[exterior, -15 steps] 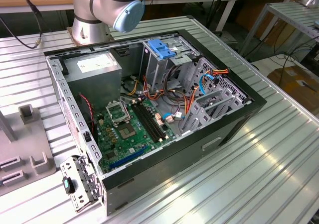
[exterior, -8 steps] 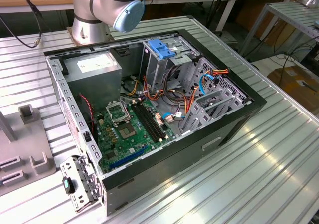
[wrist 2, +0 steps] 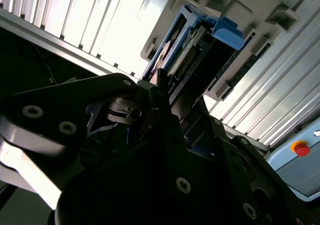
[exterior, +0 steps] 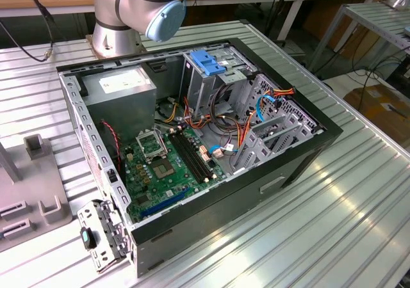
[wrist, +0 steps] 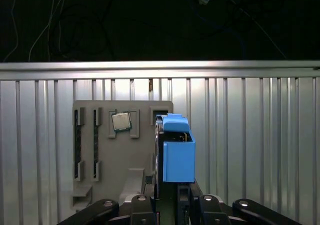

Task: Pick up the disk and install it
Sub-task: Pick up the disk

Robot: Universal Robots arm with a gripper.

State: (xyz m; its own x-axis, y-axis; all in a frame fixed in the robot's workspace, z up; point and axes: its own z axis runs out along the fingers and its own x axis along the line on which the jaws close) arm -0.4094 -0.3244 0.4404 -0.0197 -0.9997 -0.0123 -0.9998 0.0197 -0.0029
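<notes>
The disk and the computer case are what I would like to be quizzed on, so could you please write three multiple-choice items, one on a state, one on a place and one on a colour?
1. The computer case is:
A. open, its motherboard exposed
B. closed by a side panel
C. wrapped in plastic

2. The disk sits:
A. on the motherboard
B. in the gripper's fingers
C. inside the case

3. The disk's frame is:
A. red
B. yellow
C. blue

Answers:
1 A, the exterior view looks straight onto the board.
2 B, both wrist views show it held in the gripper's fingers.
3 C, its plastic edge is blue in both wrist views.
</notes>
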